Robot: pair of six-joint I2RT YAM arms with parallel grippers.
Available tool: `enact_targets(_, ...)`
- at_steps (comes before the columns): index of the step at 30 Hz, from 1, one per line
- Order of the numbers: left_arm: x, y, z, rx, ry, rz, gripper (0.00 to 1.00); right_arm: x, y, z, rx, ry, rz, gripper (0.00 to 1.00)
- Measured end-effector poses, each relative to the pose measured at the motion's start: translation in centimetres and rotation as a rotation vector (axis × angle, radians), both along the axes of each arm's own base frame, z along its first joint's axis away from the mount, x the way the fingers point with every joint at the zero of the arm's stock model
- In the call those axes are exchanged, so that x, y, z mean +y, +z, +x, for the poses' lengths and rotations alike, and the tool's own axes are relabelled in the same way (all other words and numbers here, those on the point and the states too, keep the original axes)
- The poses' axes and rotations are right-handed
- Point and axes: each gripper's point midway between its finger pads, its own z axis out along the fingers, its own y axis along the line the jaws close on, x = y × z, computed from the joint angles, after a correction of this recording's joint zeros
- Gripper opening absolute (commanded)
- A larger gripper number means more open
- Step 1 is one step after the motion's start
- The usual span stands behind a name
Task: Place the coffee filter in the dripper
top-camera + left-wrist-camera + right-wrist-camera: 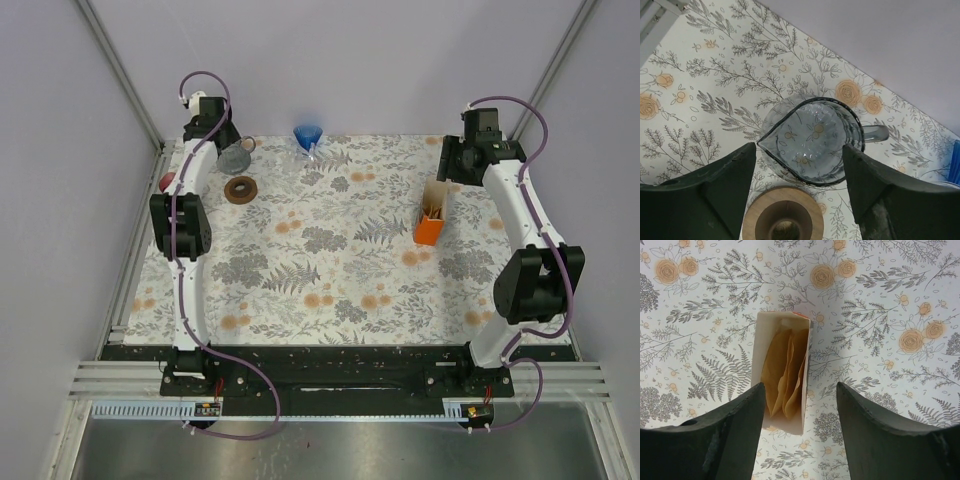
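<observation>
The blue cone dripper (308,137) stands at the back middle of the floral mat; its edge shows at the right border of the left wrist view (955,164). Brown paper coffee filters (786,371) stand in an open orange-and-white box (431,214) at the right. My right gripper (457,160) hovers above and behind the box, open and empty; in the right wrist view (800,415) the box end lies between the fingers, well below them. My left gripper (224,138) is open and empty, close to the rim of a glass pitcher (812,140).
A wooden ring (784,216) lies just in front of the glass pitcher (236,156), also in the top view (240,189). A small red object (167,182) sits at the mat's left edge behind the left arm. Metal frame rails border the mat.
</observation>
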Motion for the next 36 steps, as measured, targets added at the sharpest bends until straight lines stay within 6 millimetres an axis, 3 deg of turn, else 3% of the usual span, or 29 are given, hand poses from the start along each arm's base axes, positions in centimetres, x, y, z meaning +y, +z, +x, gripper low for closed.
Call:
enact_targets(4,0.1,-1.9,0.1,0.025,0.001,-0.019,0.7,0.2,0.1,0.0,-0.002,0.007,0.007,0.67)
enact_targets(11,0.1,-3.7,0.4,0.047,0.003,-0.034,0.55,0.3,0.6,-0.4,-0.013,0.015,0.01,0.67)
enact_targets(23,-0.7,-4.4,0.6,0.046,-0.022,-0.086,0.0,0.3,0.8,-0.5,-0.017,0.021,0.007,0.67)
enact_targets(29,-0.4,-4.5,0.6,0.045,-0.024,-0.145,0.0,0.3,0.6,-1.0,-0.011,0.023,0.006,0.67)
enact_targets(36,-0.9,-3.4,-0.6,0.076,-0.047,-0.244,0.0,0.7,1.9,-1.6,-0.042,0.04,0.027,0.68)
